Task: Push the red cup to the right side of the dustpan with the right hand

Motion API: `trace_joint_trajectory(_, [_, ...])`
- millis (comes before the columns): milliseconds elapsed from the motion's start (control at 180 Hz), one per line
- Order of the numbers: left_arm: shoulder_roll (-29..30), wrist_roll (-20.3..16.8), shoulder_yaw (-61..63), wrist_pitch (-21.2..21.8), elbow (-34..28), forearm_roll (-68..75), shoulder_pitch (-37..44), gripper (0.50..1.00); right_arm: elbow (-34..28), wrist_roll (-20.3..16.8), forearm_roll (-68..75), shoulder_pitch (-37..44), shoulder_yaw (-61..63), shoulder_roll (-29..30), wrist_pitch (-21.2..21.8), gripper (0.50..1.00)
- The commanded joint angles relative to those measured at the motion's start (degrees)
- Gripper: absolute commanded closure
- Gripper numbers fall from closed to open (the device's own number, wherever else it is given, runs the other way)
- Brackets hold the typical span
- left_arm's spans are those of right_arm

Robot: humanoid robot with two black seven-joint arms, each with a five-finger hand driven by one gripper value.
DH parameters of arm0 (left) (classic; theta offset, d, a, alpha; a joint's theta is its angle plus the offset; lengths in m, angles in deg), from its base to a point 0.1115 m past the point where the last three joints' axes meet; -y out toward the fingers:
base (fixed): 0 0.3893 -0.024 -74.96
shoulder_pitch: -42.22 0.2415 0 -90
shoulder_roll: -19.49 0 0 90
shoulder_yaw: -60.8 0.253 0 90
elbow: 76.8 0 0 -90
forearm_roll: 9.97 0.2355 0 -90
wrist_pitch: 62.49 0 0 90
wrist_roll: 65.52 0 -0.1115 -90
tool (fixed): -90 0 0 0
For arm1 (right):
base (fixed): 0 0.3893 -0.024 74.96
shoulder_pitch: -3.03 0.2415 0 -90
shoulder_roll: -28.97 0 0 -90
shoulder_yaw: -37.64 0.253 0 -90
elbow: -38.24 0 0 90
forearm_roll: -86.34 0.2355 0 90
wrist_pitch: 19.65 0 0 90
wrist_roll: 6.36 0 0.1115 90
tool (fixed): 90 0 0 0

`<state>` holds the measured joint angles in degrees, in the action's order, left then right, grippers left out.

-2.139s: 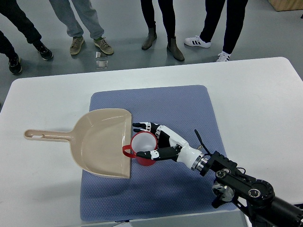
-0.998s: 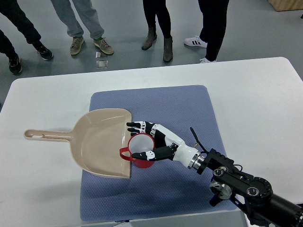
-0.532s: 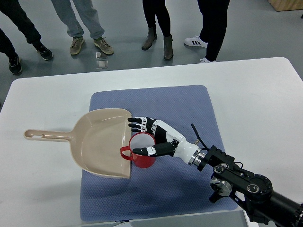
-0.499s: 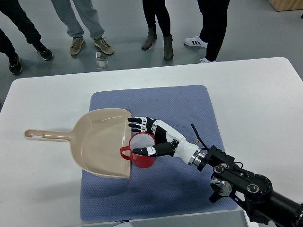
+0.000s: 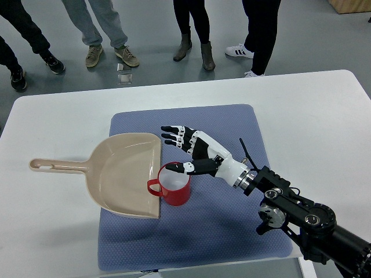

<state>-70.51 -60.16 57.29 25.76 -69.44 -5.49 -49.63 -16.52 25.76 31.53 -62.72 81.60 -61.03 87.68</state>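
Observation:
A red cup (image 5: 174, 184) stands upright on the blue mat (image 5: 232, 127), its handle touching the right lip of the beige dustpan (image 5: 123, 174). My right hand (image 5: 181, 145) hovers just above and behind the cup, fingers spread, holding nothing. Its thumb tip is over the cup's far rim. The arm runs down to the lower right corner. The dustpan lies flat with its handle pointing left onto the white table (image 5: 324, 116).
Several people stand beyond the table's far edge; only legs and shoes (image 5: 242, 51) show. A small clear object (image 5: 124, 74) lies on the floor. The mat stretches to the right of the cup.
My right hand has lifted up and away from the cup, its fingers spreading. The cup stays beside the dustpan's lip.

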Motion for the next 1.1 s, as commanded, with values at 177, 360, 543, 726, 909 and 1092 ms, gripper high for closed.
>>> trace_joint_trajectory(177, [0.00, 0.00, 0.00, 0.00, 0.02, 0.00, 0.00, 0.500, 0.97, -0.74, 5.93, 5.98, 3.42, -0.88, -0.62, 0.572])
trace_joint_trajectory(360, [0.00, 0.00, 0.00, 0.00, 0.02, 0.00, 0.00, 0.500, 3.43, -2.94, 16.31, 10.38, 3.42, -3.96, -1.24, 0.572])
trace_joint_trajectory(543, [0.00, 0.00, 0.00, 0.00, -0.07, 0.00, 0.00, 0.500, 5.19, -3.12, 24.48, 13.10, 3.51, -6.33, -2.82, 0.572])
trace_joint_trajectory(726, [0.00, 0.00, 0.00, 0.00, -0.07, 0.00, 0.00, 0.500, 9.84, -4.78, 36.87, 15.13, 3.51, -7.74, -4.05, 0.572])
trace_joint_trajectory(909, [0.00, 0.00, 0.00, 0.00, 0.02, 0.00, 0.00, 0.500, 13.89, -6.46, 47.42, 15.83, 3.51, -8.09, -7.04, 0.572])
trace_joint_trajectory(1092, [0.00, 0.00, 0.00, 0.00, 0.02, 0.00, 0.00, 0.500, 17.58, -7.60, 52.35, 15.83, 3.51, -7.91, -8.18, 0.572])
